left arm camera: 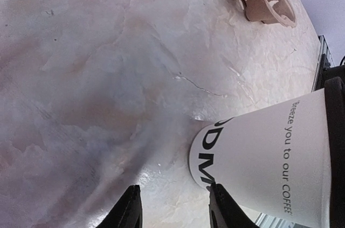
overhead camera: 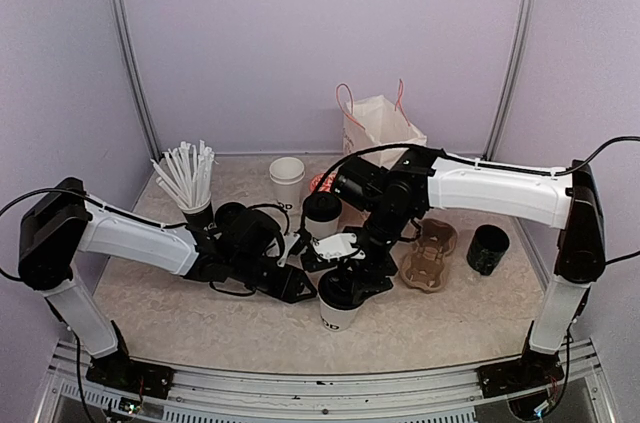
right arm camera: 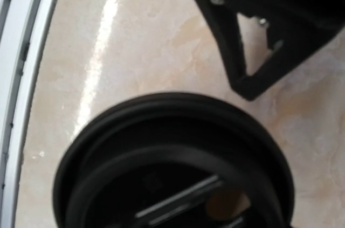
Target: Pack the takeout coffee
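Note:
A white paper coffee cup (overhead camera: 338,317) with black lettering stands near the table's front centre, and its black lid (right arm camera: 172,163) fills the lower part of the right wrist view. My right gripper (overhead camera: 350,278) hangs directly over that lid; its fingers are hidden, so its hold is unclear. My left gripper (overhead camera: 297,289) sits low just left of the same cup (left arm camera: 269,168). It is open with bare table between its fingers (left arm camera: 131,206), and the cup's base lies just outside the right one. A second lidded coffee cup (overhead camera: 322,211) stands further back.
A lidless white cup (overhead camera: 287,181) stands behind the second one. A cup of white straws (overhead camera: 186,179) is at back left and a paper bag (overhead camera: 380,128) at the back. A cardboard cup carrier (overhead camera: 430,255) and a black pot (overhead camera: 488,249) lie on the right.

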Tool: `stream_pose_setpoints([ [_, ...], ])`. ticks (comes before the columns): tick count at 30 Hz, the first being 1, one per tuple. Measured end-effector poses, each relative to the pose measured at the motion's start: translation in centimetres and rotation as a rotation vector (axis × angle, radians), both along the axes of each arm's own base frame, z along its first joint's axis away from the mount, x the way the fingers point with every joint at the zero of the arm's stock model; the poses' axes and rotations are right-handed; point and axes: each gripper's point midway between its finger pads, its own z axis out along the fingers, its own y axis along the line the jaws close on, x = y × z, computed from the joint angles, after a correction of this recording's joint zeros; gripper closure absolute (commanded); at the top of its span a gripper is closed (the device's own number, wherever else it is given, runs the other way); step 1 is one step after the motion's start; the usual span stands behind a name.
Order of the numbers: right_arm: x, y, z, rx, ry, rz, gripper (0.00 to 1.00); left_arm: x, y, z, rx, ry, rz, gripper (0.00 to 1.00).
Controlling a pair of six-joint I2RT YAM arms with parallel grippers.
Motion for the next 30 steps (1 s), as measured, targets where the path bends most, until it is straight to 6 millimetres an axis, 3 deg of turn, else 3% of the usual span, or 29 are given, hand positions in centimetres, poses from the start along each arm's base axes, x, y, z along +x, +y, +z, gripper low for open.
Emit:
stream_pose_setpoints([
  [10,0.1,0.0,-0.4,-0.015,0.002,-0.021,0.13,0.7,1.5,-1.2,0.024,0.015,0.052,0.57],
  [16,0.3,0.0,-0.1,-0.024,-0.015,-0.027,0.06,1.0,2.1,-0.5,0.026,0.006,0.077,0.56],
  [22,0.5,-1.3,0.2,-0.04,-0.053,-0.048,0.04,1.4,2.9,2.2,0.011,-0.022,0.114,0.54],
  [25,0.7,-2.2,1.1,-0.017,-0.053,-0.08,0.05,1.7,2.6,4.6,-0.029,-0.05,0.12,0.52],
  [30,4.1,-4.0,3.4,0.112,0.005,-0.253,0.09,0.9,1.7,8.7,-0.128,-0.119,0.087,0.48],
])
